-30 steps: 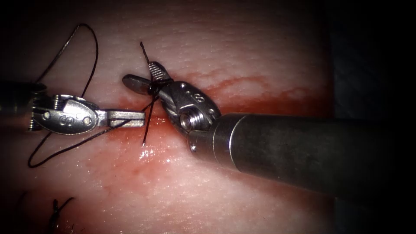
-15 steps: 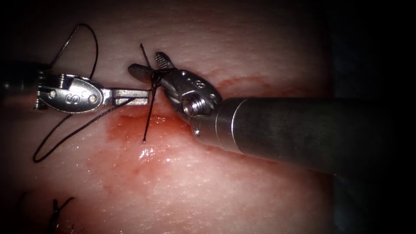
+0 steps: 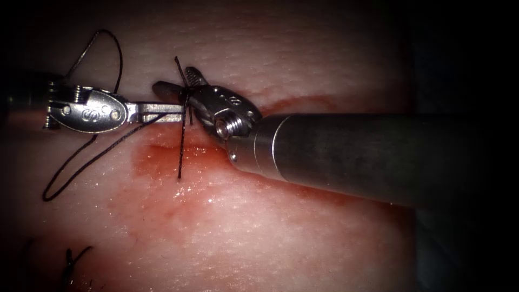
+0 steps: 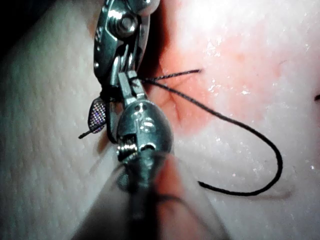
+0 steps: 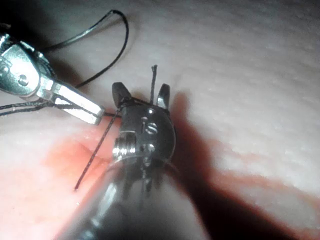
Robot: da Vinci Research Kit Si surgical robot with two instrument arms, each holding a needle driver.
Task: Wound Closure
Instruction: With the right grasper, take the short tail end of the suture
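Observation:
My left tool (image 3: 172, 112) comes in from the left, its jaws shut on the dark thread (image 3: 181, 151) near its tip. A thread strand stands up out of the red-stained tissue (image 3: 227, 232) and passes between the spread jaws of my right tool (image 3: 174, 80), which is open around it. A short free end pokes up past those jaws. In the right wrist view the right tool (image 5: 141, 94) straddles the upright strand, with the left tool (image 5: 75, 102) just beside it. In the left wrist view the left tool (image 4: 124, 82) meets the thread (image 4: 250, 135). I see no needle.
A slack loop of thread (image 3: 116, 59) lies on the tissue behind and left of the left tool. Red fluid (image 3: 162, 157) pools around the strand's exit point. Cut ends of thread (image 3: 70, 259) lie at the lower left. The right tool's thick shaft (image 3: 351, 157) crosses the right half.
Both tools have moved toward the back, and the right tool has slid slightly left. The strand from the tissue now stands straighter and tauter.

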